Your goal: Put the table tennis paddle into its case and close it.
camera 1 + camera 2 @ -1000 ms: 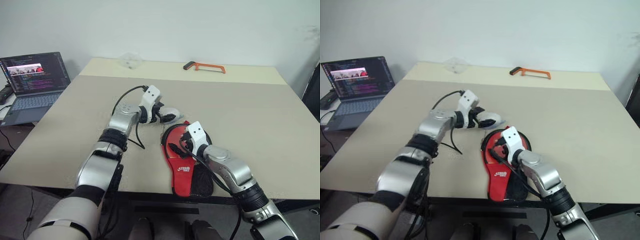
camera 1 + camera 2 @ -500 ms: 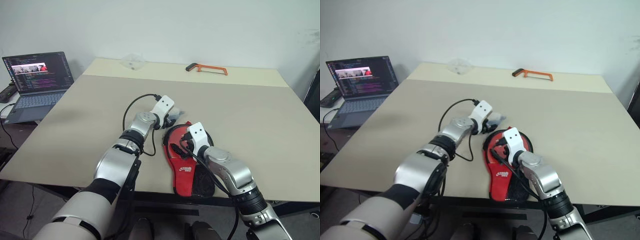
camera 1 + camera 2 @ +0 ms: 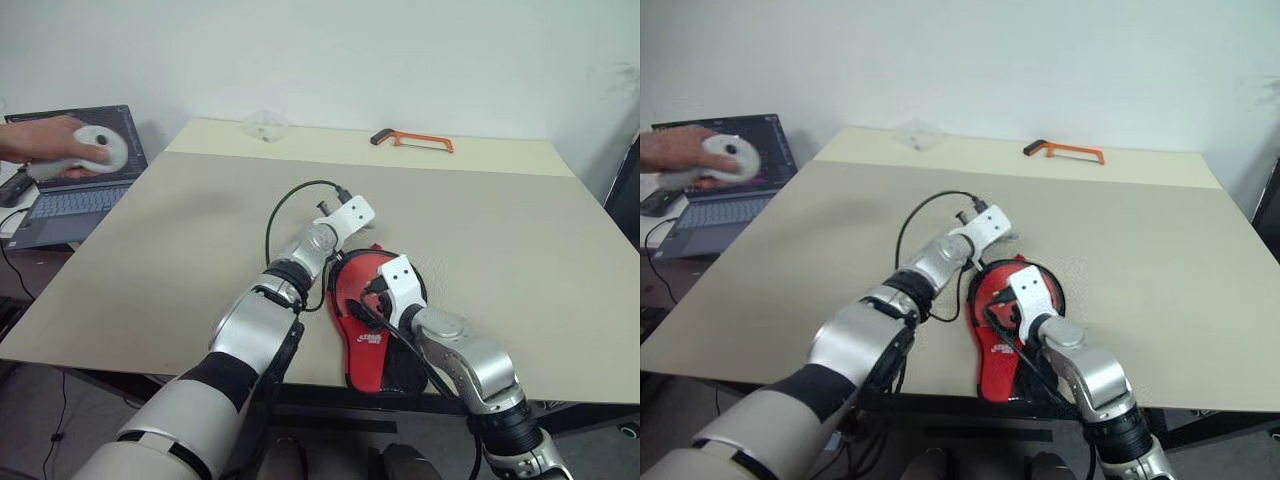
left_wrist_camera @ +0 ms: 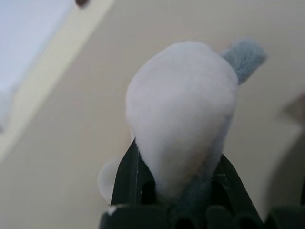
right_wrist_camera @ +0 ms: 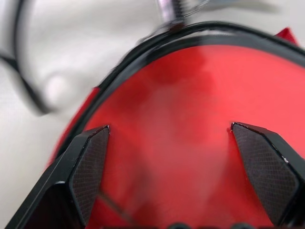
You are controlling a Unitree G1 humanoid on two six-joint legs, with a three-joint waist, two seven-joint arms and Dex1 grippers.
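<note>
Case [image 3: 372,335]: lay flat near the bench's [image 3: 520,260] front edge, red side up with the white logo showing; its long axis ran from the front edge away toward the far side, the narrow black mesh end nearest, the round end farthest
Paddle: cannot tell it apart from the case; the right wrist view gave a smooth red round surface with a black rim [image 5: 190,143], and whether that was the paddle's face or the case's red side I cannot say
Right gripper [image 5: 183,167]: jaws stood wide apart, hovering over the red round surface, one finger to each side, gripping nothing; in the eye views it sat above the case's round end
Left gripper [image 4: 176,191]: reached past the far rim of the case; jaws clamped on a soft white rounded thing [image 4: 183,114] with a grey fuzzy tip
Views differ: the left wrist view showed that white thing and the grip plainly, while in the eye views the white bracket of the left wrist [image 3: 350,212] hid it; the eye views alone gave the case's whole outline and lie
Left of the bench: a laptop [image 3: 60,205], and over it a person's hand [image 3: 50,145] holding a white round object [image 3: 100,150]
Far edge: an orange hacksaw [image 3: 412,138] and a clear plastic item [image 3: 263,123], well apart from the case
</note>
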